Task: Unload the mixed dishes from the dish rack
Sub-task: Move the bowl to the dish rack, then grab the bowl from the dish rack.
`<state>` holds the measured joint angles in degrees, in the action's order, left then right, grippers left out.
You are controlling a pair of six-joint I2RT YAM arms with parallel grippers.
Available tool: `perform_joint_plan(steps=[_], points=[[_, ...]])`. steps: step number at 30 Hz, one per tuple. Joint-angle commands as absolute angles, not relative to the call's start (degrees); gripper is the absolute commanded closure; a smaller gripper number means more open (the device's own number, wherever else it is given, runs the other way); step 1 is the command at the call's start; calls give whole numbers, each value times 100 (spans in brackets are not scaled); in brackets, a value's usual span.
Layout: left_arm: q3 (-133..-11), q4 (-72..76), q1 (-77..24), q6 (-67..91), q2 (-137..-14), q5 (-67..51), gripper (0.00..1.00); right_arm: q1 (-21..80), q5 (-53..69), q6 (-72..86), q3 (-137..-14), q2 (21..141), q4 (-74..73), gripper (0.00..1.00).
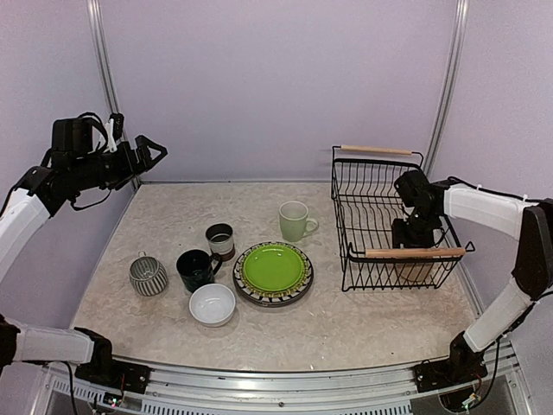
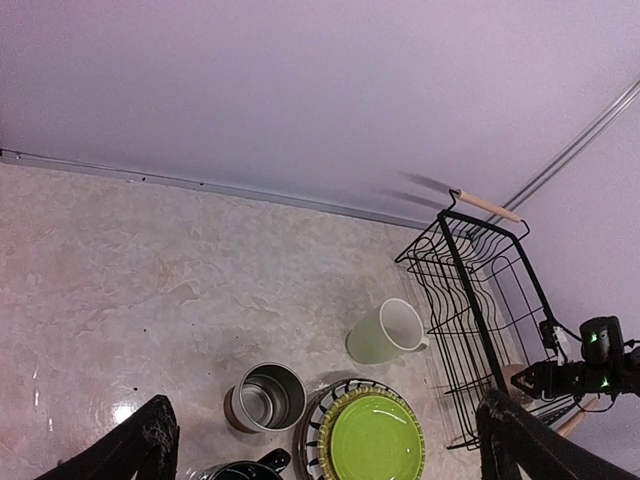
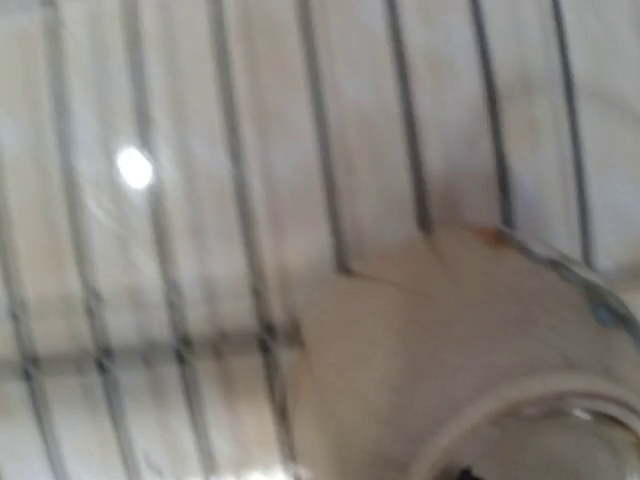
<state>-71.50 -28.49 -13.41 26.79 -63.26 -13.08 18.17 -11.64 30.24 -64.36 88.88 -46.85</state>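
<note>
1. Bowl [image 1: 212,304] and plate [image 1: 273,268] crowd the tabletop [image 1: 363,328]; a low swing could clip them.
2. Right gripper [image 1: 408,244], open or closed unclear, reaches a pale dish [image 1: 413,271] low in the rack [image 1: 371,199], nearest end; wires or handle [image 1: 415,252] may snag it.
3. Left gripper [image 1: 154,151] hovers spread, empty.

Left fingers [image 2: 145,447] apart, right arm [image 1: 479,207] low.
</note>
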Motion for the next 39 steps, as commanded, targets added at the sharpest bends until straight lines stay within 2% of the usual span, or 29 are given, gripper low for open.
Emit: perform_joint_plan(steps=[1, 11, 23, 27, 31, 35, 39], points=[[-7258, -2892, -1292, 2698, -6333, -1301, 1, 1766, -40, 3048, -6392, 9527, -3433, 45], [-7251, -2900, -1291, 2672, -6361, -1222, 1, 1825, 1166, 2875, -7730, 10490, -2467, 45], [-7275, -2900, -1266, 2723, -6451, -1369, 1, 1969, 1094, 2482, -7655, 8958, -2949, 30], [-7276, -2888, -1266, 2740, -6438, -1415, 1, 1907, 467, 2460, -7669, 8646, -3141, 20], [-7273, -2892, -1265, 2751, -6421, -1431, 1, 1742, -172, 2557, -7861, 8930, -3518, 11], [-7275, -2885, -1269, 2760, -6378, -1461, 1, 1531, -339, 2631, -7981, 9430, -3556, 9], [-7283, -2892, -1300, 2760, -6355, -1477, 1, 1520, -746, 2554, -8425, 10186, -3833, 11]])
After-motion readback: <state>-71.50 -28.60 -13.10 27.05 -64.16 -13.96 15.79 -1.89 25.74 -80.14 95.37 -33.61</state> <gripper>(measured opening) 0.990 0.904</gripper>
